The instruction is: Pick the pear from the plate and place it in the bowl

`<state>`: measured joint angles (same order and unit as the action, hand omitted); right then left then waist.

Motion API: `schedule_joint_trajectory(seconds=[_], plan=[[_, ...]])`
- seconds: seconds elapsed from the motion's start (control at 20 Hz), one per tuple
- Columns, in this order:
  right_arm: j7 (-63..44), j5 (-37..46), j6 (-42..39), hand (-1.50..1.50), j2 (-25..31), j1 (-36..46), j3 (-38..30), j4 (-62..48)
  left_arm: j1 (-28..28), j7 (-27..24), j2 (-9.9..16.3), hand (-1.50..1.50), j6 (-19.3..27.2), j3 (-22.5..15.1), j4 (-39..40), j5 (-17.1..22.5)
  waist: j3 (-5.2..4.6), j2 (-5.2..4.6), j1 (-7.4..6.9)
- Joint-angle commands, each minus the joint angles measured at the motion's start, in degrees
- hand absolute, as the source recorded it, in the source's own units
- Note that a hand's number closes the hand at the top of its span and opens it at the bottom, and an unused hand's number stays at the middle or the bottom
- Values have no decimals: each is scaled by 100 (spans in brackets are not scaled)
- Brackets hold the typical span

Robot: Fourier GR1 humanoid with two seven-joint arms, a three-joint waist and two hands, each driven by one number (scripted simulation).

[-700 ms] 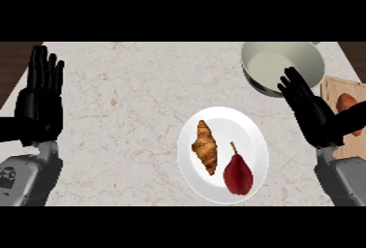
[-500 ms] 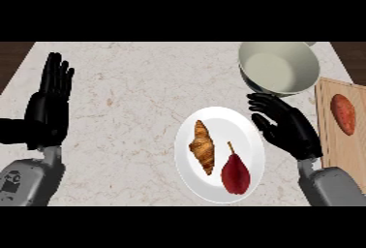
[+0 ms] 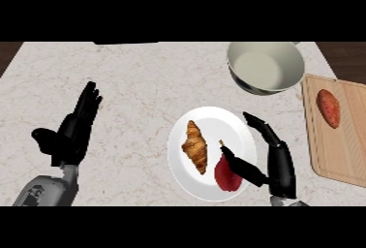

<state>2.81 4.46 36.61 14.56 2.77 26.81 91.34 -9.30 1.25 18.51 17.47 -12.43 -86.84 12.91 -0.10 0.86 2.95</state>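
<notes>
Pear, dark red and teardrop-shaped (image 3: 228, 173), lies on the lower right part of the white round plate (image 3: 214, 118) at lower centre of the frame, its stem pointing up-left; a golden-brown croissant (image 3: 195, 147) lies just beside it on the plate's left half. The right hand (image 3: 277, 162) stands at the plate's right rim, fingers (image 3: 259, 124) bent inward and spread from the thumb, which reaches across the pear's right flank; whether it touches the fruit cannot be told. No grasp is made. The step in hand appears to be the approach to pick-up; the next move calls for curling fingers and thumb round the pear, lifting it off the plate, and carrying it toward the upper right. There the pale round bowl (image 3: 266, 67) sits near the bench's (image 3: 143, 82) far edge, well apart from the plate, with bare bench between. A wooden cutting board (image 3: 343, 145) bearing an orange-red sweet potato (image 3: 328, 108) occupies the right edge, narrowing the room beside the path. The left hand (image 3: 71, 133) rests open at the left, fingers up.
</notes>
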Motion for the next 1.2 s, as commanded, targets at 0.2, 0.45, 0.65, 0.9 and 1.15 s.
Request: schedule_joint_trajectory(seconds=[0.2, 0.45, 0.65, 0.9, 1.15], plan=[[-241, 2322, 1824, -150, -303, -1297, 1042, 1497, 114, -186, -232, 0, -176, -238, 155, -160, -4, -54, -186], [-2263, 3879, 1050, -150, -67, -1695, 672, 2243, 218, -171, -287, 0, -71, -328, 62, -295, -30, -57, -171], [-3704, 4787, -109, -150, -588, -1526, 623, 2795, -56, -32, -333, 0, -87, -217, 158, -297, -13, -86, -235], [-5041, 4832, -1430, -150, -890, -1087, 567, 2935, 3, 97, -366, 0, -73, -394, -22, -487, -1, -96, -301], [-5901, 4667, -2351, -150, -1103, -718, 504, 2833, -106, 221, -311, 0, -265, -95, -80, -297, 6, -91, -314]])
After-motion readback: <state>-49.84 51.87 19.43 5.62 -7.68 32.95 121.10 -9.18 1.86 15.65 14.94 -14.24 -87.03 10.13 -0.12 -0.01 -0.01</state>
